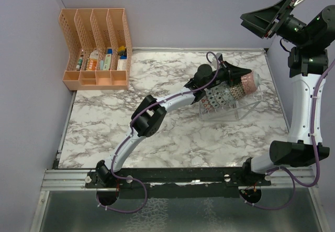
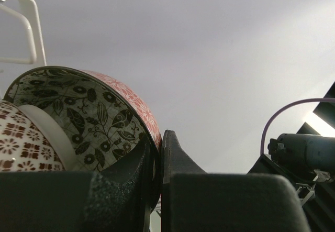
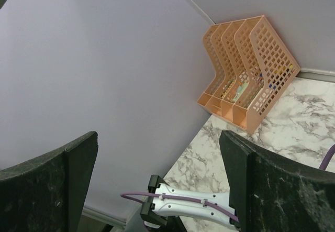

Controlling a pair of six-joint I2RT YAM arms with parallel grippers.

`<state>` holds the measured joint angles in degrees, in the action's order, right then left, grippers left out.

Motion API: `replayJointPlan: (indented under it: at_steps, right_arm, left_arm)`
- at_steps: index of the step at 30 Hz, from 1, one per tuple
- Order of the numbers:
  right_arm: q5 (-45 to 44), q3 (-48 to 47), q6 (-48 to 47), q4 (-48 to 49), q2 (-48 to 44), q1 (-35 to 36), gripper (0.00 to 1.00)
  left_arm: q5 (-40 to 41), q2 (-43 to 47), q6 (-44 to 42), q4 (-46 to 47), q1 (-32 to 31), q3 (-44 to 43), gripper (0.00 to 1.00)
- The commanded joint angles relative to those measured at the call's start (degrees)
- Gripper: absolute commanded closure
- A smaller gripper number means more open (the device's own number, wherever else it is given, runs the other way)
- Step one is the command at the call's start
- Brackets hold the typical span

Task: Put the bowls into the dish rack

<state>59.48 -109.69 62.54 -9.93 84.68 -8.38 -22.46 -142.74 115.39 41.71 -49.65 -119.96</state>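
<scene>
Writing: none legible; the small packets in the orange file organiser (image 1: 97, 48) carry coloured labels too small to read. Left gripper (image 2: 158, 143): jaws drawn almost together, pinching the rim of a red bowl (image 2: 89, 111), one finger inside against the dark leaf-patterned interior, the other on the red flower-patterned outside. That bowl stands on edge, and a brown-and-white bowl (image 2: 15, 143) sits nested just beside it, partly overlapping its inner face. A white wire loop (image 2: 32, 28) shows above them in the left wrist view. From the top camera the left arm reaches across to the dish rack (image 1: 246, 109), which sits right of centre on the table; the bowls (image 1: 217, 98) stand on edge in a close row in it, their count unclear under the arm, with the red one at the row's right end. Right gripper (image 3: 157, 143): lifted high at the right side, well clear of the rack, jaws spread wide, nothing between them. Surface: white marble-patterned table (image 1: 157, 132) with grey veining. Room: plain lavender wall (image 3: 104, 59) on three sides, with the organiser in the far-left corner. A purple cable (image 1: 128, 143) runs along the left arm.
</scene>
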Motion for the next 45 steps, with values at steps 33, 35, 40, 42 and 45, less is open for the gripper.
replayJointPlan:
  at_steps: [33, 35, 40, 42, 45]
  right_arm:
    - [1.4, 1.9, -1.7, -1.5, -2.2, -0.5, 0.00]
    - [1.4, 2.1, -1.6, -1.4, -2.4, -0.4, 0.00]
    - [1.4, 2.6, -1.6, -1.3, -2.7, -0.4, 0.00]
    - [1.5, 2.8, -1.6, -1.3, -2.9, -0.5, 0.00]
    - [1.5, 3.0, -1.6, -1.3, -3.0, -0.4, 0.00]
  left_arm:
    - [-6.2, 11.4, -14.5, -20.7, 2.0, 5.6, 0.70]
    - [-6.3, 12.3, -16.1, -23.1, 2.3, 5.9, 0.68]
    - [-6.6, 13.9, -19.6, -27.5, 2.9, 5.9, 0.66]
    - [-6.5, 14.7, -21.1, -29.3, 3.1, 5.7, 0.64]
    - [-6.5, 15.8, -23.1, -31.4, 3.4, 5.8, 0.62]
